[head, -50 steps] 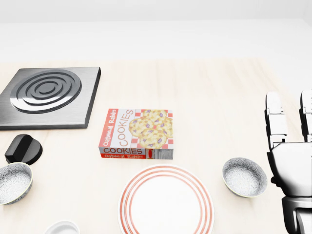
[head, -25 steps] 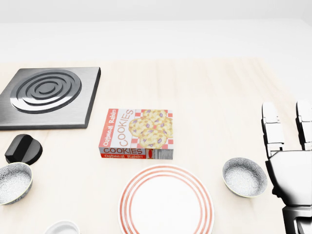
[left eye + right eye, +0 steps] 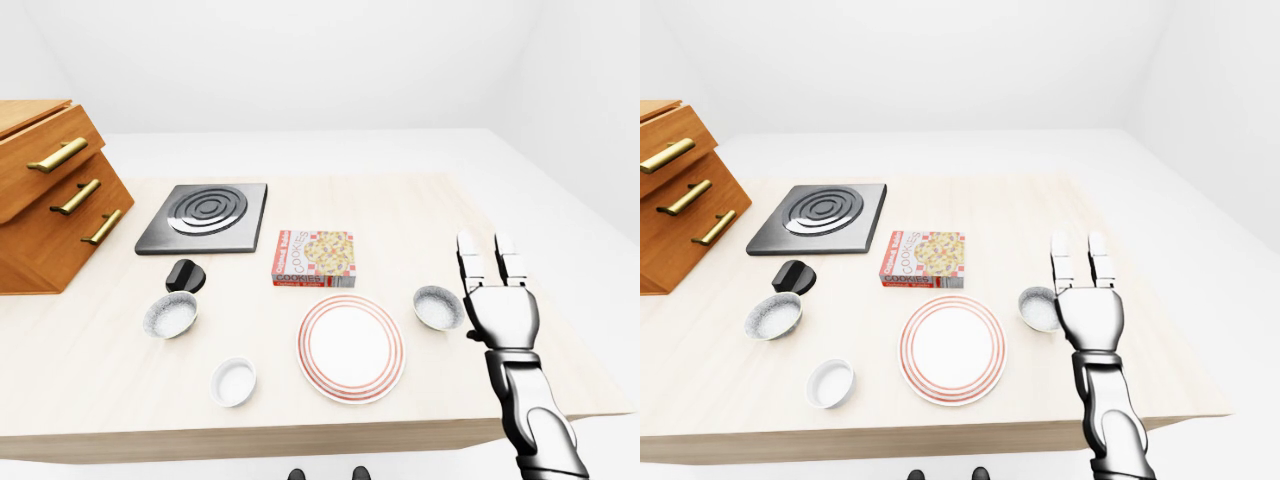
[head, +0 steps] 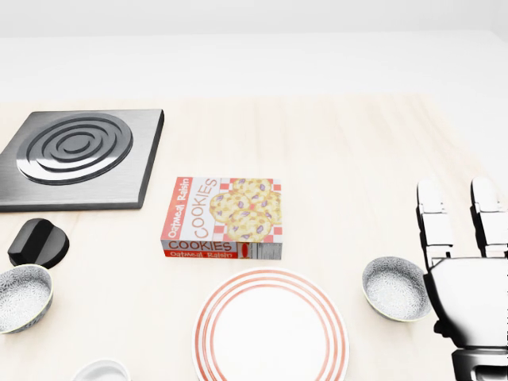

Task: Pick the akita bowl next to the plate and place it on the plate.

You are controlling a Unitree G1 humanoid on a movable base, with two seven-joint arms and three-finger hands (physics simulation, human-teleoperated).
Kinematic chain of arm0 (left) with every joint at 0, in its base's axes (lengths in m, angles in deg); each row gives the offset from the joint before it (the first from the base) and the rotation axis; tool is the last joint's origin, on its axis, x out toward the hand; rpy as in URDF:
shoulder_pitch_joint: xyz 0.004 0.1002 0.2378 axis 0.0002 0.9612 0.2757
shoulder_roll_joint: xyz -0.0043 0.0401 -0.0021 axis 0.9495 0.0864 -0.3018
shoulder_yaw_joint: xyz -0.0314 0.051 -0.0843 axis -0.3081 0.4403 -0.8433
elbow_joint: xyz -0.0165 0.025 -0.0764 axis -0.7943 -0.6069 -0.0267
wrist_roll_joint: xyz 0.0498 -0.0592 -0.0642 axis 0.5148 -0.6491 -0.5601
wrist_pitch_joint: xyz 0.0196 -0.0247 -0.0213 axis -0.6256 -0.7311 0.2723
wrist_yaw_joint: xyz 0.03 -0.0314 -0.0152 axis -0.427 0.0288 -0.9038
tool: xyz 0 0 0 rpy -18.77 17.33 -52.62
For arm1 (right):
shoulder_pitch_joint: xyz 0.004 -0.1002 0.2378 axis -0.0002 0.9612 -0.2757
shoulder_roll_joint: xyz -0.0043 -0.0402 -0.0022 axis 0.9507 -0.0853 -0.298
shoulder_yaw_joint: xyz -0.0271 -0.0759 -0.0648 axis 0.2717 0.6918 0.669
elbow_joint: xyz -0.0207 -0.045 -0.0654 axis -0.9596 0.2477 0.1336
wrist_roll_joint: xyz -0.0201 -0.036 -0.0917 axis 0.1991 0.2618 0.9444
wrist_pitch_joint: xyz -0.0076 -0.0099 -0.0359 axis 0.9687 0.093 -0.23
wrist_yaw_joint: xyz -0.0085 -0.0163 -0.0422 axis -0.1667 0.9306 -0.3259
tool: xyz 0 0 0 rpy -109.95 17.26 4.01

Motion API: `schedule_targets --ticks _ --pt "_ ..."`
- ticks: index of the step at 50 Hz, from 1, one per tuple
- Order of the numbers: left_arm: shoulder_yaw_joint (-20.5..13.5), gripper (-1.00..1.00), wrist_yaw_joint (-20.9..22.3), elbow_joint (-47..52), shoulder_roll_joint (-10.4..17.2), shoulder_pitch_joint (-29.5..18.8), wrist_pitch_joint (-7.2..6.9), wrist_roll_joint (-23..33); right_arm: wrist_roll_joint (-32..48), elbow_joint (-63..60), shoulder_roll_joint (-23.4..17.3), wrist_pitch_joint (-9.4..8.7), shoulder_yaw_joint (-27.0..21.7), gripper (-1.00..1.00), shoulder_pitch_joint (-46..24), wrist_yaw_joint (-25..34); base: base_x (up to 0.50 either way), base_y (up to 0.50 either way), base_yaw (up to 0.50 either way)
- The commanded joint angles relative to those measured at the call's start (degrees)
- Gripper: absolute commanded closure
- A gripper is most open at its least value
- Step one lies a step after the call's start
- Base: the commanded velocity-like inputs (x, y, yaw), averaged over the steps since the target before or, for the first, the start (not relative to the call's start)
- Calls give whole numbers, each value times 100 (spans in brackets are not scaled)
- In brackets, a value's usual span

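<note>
Pale desk (image 4: 357,159) carries the bowl (image 4: 397,287) just right of the plate (image 4: 271,337) in the head view, where the empty, spread right hand (image 4: 468,298) should straddle its rim before closing.

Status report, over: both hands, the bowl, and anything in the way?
Right hand open, beside bowl, no grip; left hand not in view. Bowl upright, empty, right of plate in head view. Nothing between bowl and plate.
</note>
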State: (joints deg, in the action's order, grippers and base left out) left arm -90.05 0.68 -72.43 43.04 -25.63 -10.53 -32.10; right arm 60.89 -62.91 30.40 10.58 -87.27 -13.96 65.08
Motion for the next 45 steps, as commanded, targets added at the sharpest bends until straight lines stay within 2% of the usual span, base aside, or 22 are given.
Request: schedule_targets --ticks 1,19,45 --pt "5 -100 -7 -4 5 -9 0 6 -36 -153 106 0 53 -100 114 142 0 0 0" --pt "-5 -100 -13 3 11 5 0 2 -66 -106 183 0 130 -100 182 164 0 0 0" --pt "1 -100 1 -6 -9 2 0 -2 -231 822 200 0 564 -100 60 -282 0 0 0"
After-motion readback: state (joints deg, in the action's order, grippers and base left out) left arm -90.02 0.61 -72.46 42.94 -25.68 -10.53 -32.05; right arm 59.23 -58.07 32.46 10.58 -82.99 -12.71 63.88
